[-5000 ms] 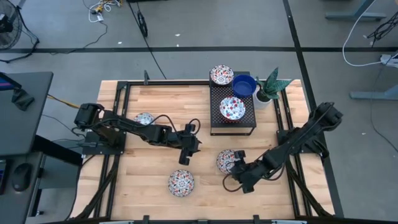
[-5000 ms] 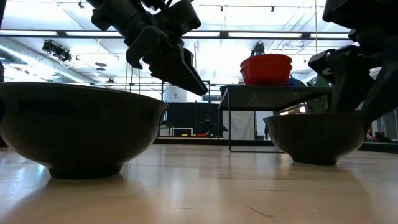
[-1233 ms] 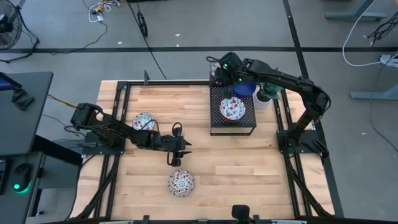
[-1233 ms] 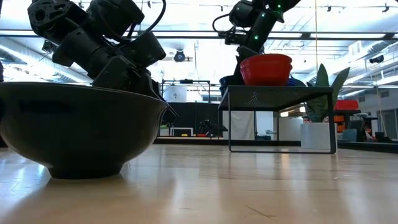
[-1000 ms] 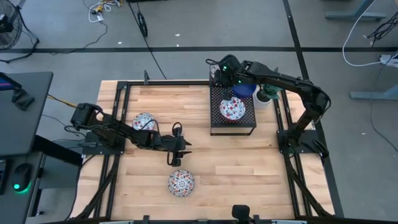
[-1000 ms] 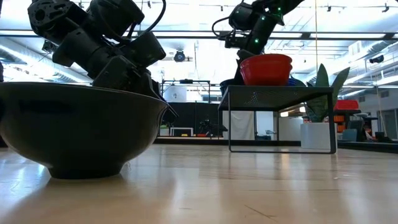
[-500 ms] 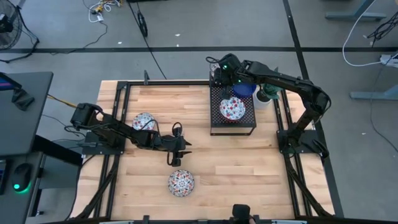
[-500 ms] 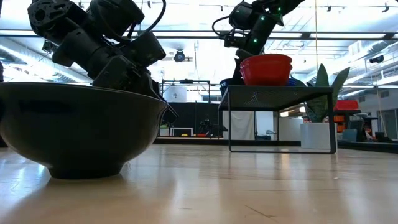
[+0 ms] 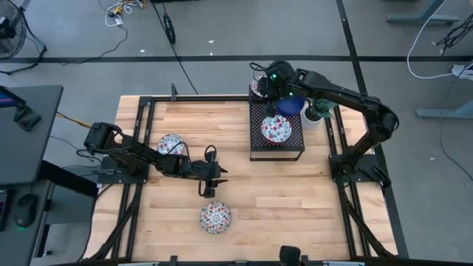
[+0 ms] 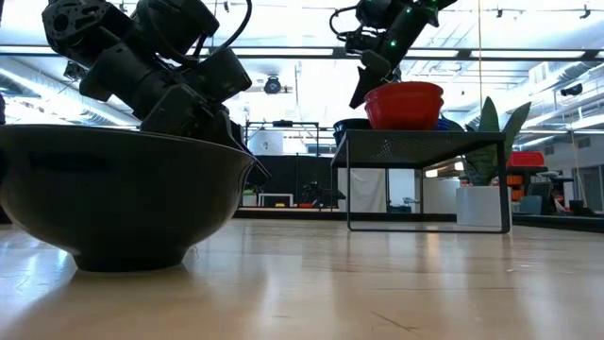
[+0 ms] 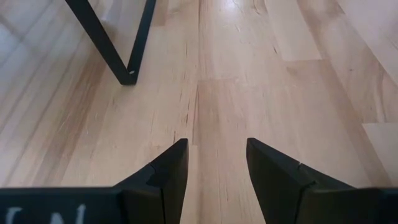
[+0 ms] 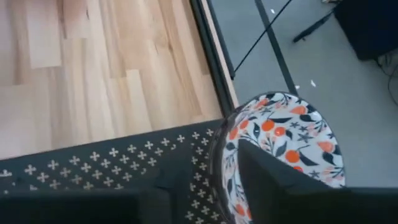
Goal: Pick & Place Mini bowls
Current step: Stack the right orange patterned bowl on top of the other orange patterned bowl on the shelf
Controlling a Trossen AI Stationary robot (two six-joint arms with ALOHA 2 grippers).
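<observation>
R gripper [image 9: 264, 86] sits over the far corner of the rack [image 9: 295, 148], its fingers [image 12: 280, 180] straddling the rim of a floral bowl [image 12: 280, 134]: one finger inside, the other outside against the wall. Fingers look parted, not clamped, but whether they're clear of the rim I can't tell. The bowl rests on the rack top, right at its edge, w/ floor just beyond.

Risks from here, as I judge them:
- If a finger is touching the rim when the arm lifts, it could drag or tip the bowl. It's at the rack edge, so a small nudge outward could send it off onto the floor; ceramic, so likely breaks.
- The blue bowl [image 9: 290, 102] is just beside the fingers; a sideways exit could knock it toward the plant [image 9: 322, 102].
- Another floral bowl [image 9: 276, 128] sits nearer on the rack; a low sweep back toward the counter [image 9: 310, 214] could clip it.

L gripper [image 9: 206, 191] hangs low over the counter w/ fingers [image 11: 171, 171] apart and nothing between them. The next floral bowl [image 9: 215, 217] lies off to their side, another [image 9: 171, 143] back alongside the arm. Descending off-centre could push the bowl away rather than catch its rim; glossy glaze, so a thin rim pinch may slip.
</observation>
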